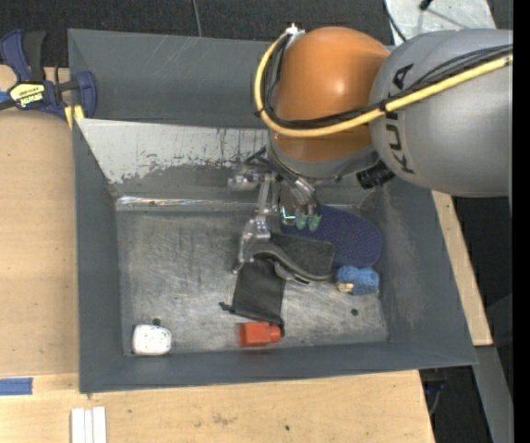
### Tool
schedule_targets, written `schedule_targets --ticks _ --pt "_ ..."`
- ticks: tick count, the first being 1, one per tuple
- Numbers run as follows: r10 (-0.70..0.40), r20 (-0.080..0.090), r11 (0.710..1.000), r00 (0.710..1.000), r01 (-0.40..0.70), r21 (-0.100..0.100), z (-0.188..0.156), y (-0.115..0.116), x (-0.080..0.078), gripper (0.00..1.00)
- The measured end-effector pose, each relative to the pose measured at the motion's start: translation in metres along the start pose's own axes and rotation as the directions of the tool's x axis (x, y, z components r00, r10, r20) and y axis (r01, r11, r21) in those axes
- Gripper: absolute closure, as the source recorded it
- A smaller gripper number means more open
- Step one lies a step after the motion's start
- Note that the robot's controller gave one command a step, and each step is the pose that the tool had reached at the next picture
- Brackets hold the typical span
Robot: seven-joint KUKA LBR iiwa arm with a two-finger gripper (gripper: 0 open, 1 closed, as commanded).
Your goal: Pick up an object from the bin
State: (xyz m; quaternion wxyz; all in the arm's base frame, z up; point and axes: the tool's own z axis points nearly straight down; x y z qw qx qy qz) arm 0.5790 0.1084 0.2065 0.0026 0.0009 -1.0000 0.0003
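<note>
going from the left of the bin, a small white lump sits alone near the front-left corner, with bare floor between it and the middle. my jaws hang over the middle of the floor, just above the top edge of a flat black piece. whether they are spread or pressed together i cannot tell, nor whether they touch it. that piece looks thin and light, probably limp, so i judge a pinch across its top edge safest, since its flat face gives no purchase. a red block lies against its lower edge by the front wall. to the right it is crowded: a dark curved pad, a dark blue oval and a small blue thing. the open room is leftward and straight up.
</note>
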Motion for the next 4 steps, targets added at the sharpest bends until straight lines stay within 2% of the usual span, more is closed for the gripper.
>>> schedule_targets --ticks 1,2,3,4 --pt "-0.009 -0.001 1.000 1.000 0.009 0.002 0.100 -0.054 0.011 0.00" --pt "0.057 0.007 0.998 0.998 -0.057 -0.006 0.133 -0.078 -0.007 0.00" --pt "0.057 0.018 0.998 0.998 -0.057 -0.006 0.130 -0.078 -0.010 1.00" --pt "-0.248 0.009 0.969 0.969 0.248 0.001 -0.029 -0.075 -0.013 1.00"
